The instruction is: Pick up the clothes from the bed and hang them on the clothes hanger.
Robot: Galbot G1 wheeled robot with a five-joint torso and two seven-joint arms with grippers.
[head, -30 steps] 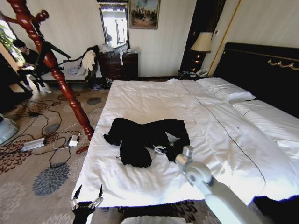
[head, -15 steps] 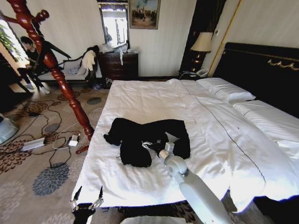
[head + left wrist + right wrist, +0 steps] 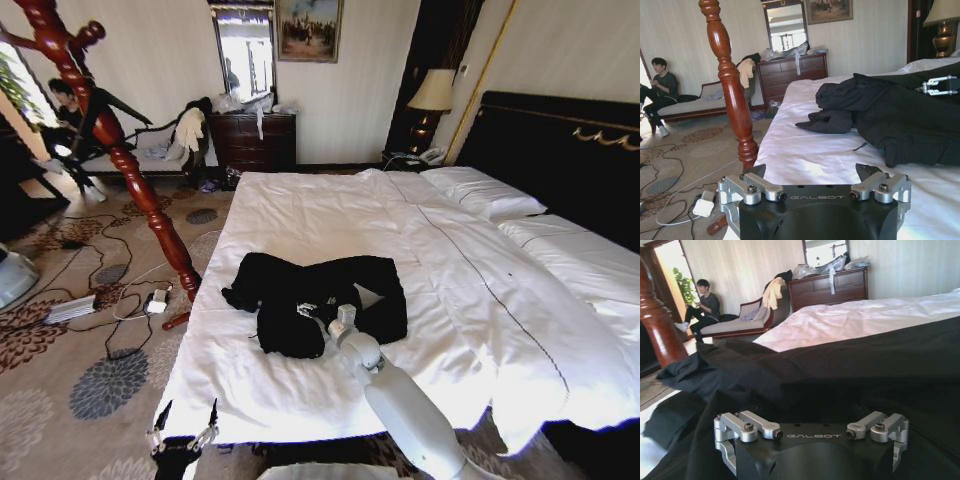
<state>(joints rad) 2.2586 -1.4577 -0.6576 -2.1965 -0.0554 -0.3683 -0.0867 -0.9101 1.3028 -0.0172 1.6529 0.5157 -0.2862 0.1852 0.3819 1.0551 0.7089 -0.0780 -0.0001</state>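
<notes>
Clothes (image 3: pixel 300 295) — right end effector (image 3: pixel 312 311) now farther across them.

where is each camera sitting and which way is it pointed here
Head view: high on the robot, looking down at the bed, the clothes and the clothes hanger; right gripper over the clothes, left gripper low at the bed's foot.
Left wrist view: low by the bed's edge, facing along it; own open fingers.
Right wrist view: just above the clothes; own open fingers.
Shared: clothes, bed, hanger.
</notes>
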